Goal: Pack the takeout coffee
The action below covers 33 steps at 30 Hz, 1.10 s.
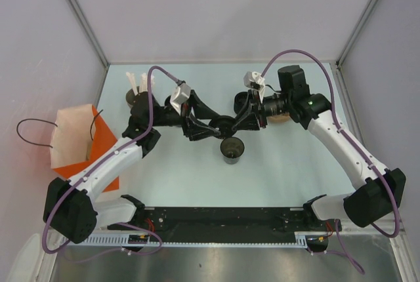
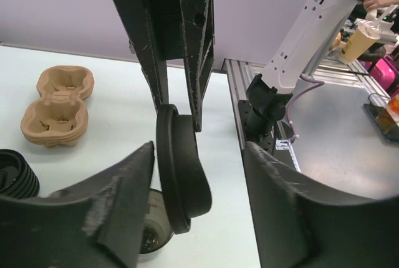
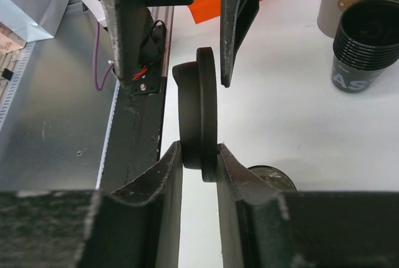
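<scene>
A small black cup (image 1: 231, 149) with dark liquid stands open on the table, without its lid; it also shows in the left wrist view (image 2: 149, 234) and the right wrist view (image 3: 272, 177). My right gripper (image 1: 236, 123) (image 3: 199, 151) is shut on the black round lid (image 3: 201, 115), holding it on edge above the cup. My left gripper (image 1: 218, 126) (image 2: 198, 156) is open, its jaws on either side of the same lid (image 2: 181, 168). The lid sits close to one left finger (image 2: 106, 212); I cannot tell if they touch.
An orange and white paper bag (image 1: 75, 141) stands at the left edge. A grey cup of white straws (image 1: 134, 95) and a stack of black lidless cups (image 3: 365, 43) stand at the back left. A brown pulp cup carrier (image 2: 59, 103) lies at the back right.
</scene>
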Motion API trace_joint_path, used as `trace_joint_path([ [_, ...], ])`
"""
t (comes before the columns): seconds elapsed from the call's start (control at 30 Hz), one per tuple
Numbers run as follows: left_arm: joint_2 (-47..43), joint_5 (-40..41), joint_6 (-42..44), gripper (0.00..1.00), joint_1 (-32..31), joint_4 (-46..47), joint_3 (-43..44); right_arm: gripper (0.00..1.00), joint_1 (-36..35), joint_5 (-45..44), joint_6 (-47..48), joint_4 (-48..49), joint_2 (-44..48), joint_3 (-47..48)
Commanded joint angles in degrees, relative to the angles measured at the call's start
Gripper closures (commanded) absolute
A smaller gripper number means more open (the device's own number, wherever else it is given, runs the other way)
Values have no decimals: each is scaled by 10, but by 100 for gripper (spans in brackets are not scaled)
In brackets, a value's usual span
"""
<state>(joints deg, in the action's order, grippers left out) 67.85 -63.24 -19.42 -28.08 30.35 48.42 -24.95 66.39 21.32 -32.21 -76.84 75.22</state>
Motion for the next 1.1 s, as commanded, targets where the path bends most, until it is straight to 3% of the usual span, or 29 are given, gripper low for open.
trace_joint_path([
  [0.0,-9,0,19,31,5,9,1,79,5,-6,6,8,16,0],
  [0.23,-11,8,39,29,9,-18,6,83,8,-5,3,3,29,0],
  [0.37,-12,31,84,17,14,-63,21,84,4,-13,18,-18,39,1],
  [0.53,-3,56,192,11,24,-227,104,84,-26,-47,71,-95,32,12],
  [0.57,-2,52,239,10,25,-259,120,85,-33,-64,77,-103,31,14],
  [0.73,11,3,321,0,23,-430,213,87,-62,-100,113,-163,1,38],
  [0.9,58,4,443,0,14,-595,279,89,-89,-120,154,-251,-38,91],
  [1.07,105,26,535,0,-9,-725,319,90,-95,-133,162,-262,-46,106],
])
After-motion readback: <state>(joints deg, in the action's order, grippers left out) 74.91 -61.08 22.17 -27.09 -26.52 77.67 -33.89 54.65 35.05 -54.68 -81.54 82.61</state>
